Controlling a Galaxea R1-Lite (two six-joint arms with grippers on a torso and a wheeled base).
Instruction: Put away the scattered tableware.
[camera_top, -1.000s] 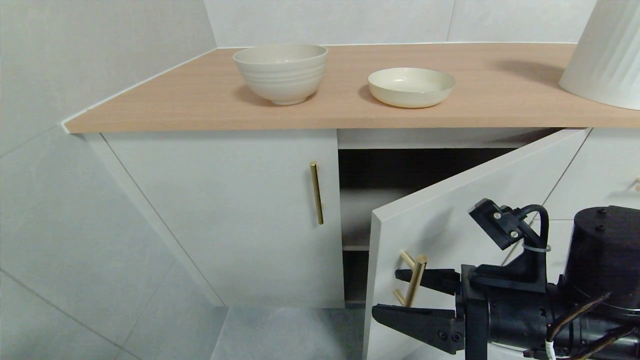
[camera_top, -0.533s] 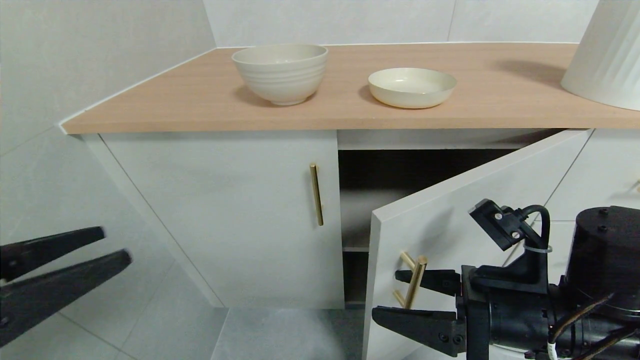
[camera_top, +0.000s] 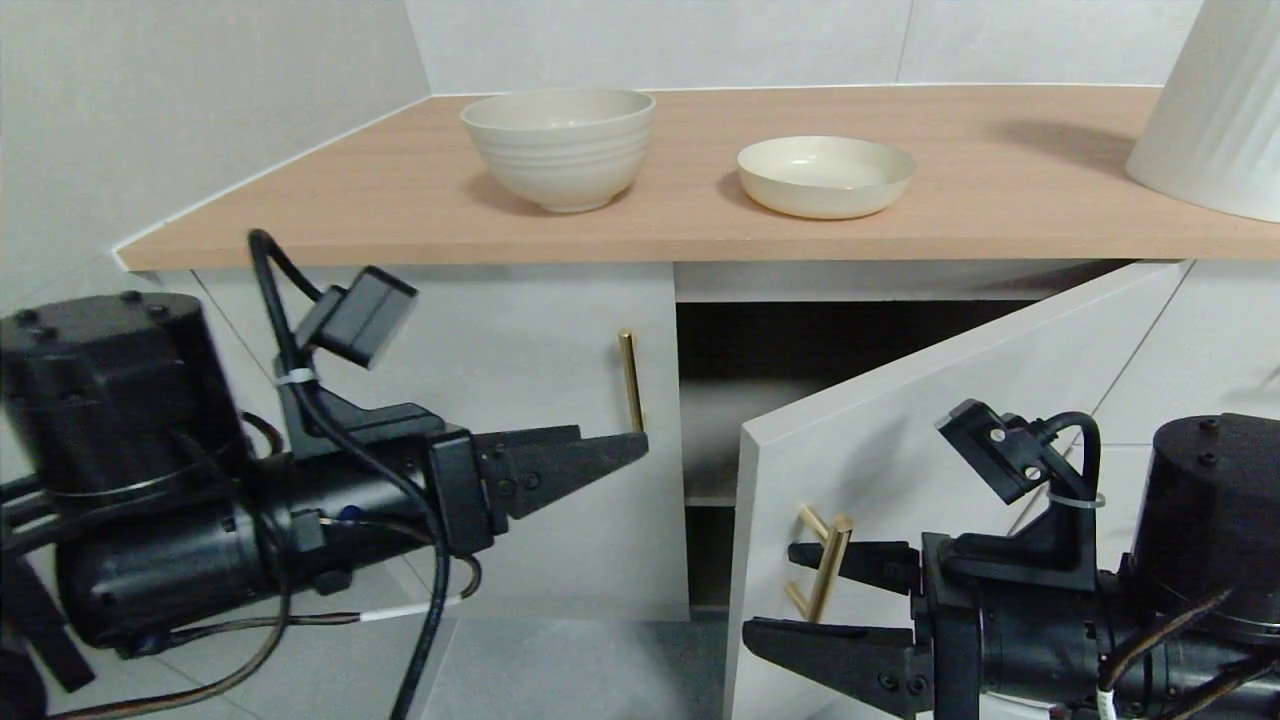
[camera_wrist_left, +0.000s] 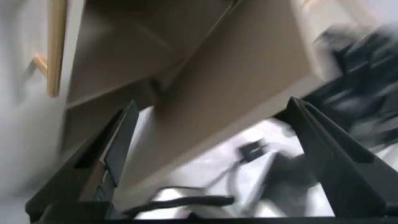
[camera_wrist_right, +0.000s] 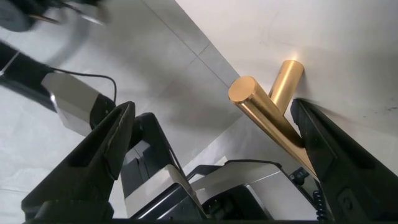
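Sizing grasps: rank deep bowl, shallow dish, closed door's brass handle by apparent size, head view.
1. deep bowl
2. shallow dish, similar width but flatter
3. brass handle, thinnest, though nearer the camera

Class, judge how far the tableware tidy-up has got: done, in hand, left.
Done: the right cabinet door stands open. In hand: the right gripper, fingers open, straddles the door's brass handle. Left: bowl and shallow dish sit on the countertop, neither grasped.

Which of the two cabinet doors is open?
The right door: it stands swung outward, with its handle between the fingers of the open right gripper. The left door is shut.
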